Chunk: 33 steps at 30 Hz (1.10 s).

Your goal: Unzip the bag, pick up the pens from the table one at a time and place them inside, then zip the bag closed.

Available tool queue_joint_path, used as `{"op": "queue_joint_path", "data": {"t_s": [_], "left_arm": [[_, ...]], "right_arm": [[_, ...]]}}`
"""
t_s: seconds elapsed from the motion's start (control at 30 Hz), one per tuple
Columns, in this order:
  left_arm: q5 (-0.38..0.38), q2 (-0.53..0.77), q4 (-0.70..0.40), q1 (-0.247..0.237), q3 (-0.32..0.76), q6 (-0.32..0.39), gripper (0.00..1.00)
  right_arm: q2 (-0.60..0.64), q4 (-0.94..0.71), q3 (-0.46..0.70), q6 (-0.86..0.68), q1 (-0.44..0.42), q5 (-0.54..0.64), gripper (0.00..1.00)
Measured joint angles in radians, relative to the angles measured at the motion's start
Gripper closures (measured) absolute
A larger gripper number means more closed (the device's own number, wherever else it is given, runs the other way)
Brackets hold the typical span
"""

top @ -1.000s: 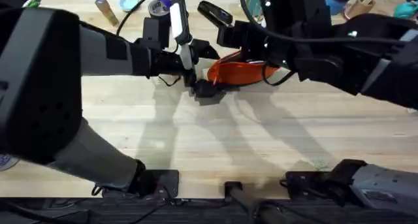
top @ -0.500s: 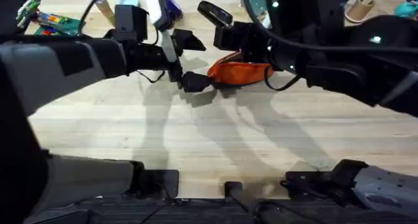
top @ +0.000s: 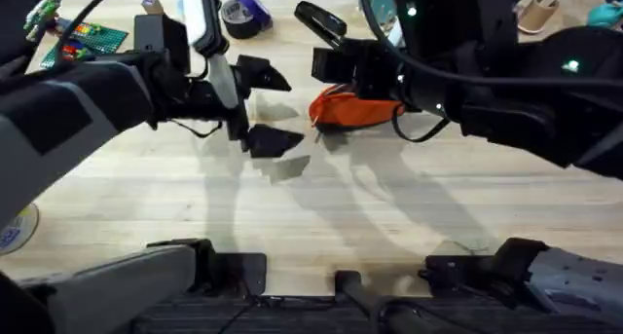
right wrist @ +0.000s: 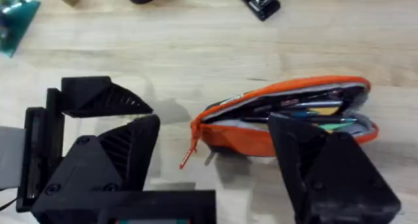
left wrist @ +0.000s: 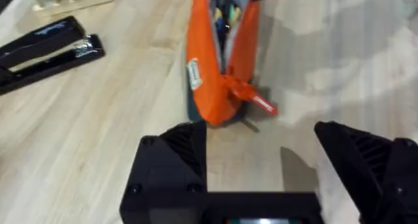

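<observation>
The orange bag (top: 355,108) lies on the table (top: 321,207) at the back centre, its zipper open along the top. Through the opening of the bag (right wrist: 287,116) I see thin coloured pens (right wrist: 313,110) lying inside. The red zipper pull (left wrist: 251,101) hangs at the left end of the bag (left wrist: 215,67). My left gripper (top: 263,108) is open, a short way left of the bag and apart from it. My right gripper (right wrist: 222,162) stands open above the bag's left end, one finger (right wrist: 320,165) in front of the fabric.
A black stapler (top: 319,20) lies behind the bag, with a tape roll (top: 238,13) to its left. A green plate with small bricks (top: 73,37) sits at the back left. Bare wood stretches across the near half of the table.
My left gripper has drawn back to the left, away from the bag's end. The right arm has hardly moved.
</observation>
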Motion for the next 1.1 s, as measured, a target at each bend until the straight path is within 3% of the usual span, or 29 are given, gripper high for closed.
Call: {"op": "queue_joint_path", "data": {"t_s": [0.23,0.4,0.63,1.1], "left_arm": [[0.014,-0.012,-0.204,0.042,0.0,0.241,0.006],[0.016,-0.012,-0.235,0.089,0.0,0.341,0.004],[0.016,-0.012,-0.237,0.143,0.0,0.384,0.005],[0.016,-0.012,-0.237,0.145,0.0,0.399,0.006]], "right_arm": [[0.0,-0.047,0.0,0.057,0.048,-0.027,0.006],[0.0,-0.053,0.0,0.082,0.102,-0.031,0.006],[0.0,-0.06,0.0,0.126,0.154,-0.031,0.006],[0.011,-0.096,0.0,0.184,0.169,-0.031,0.006]]}}
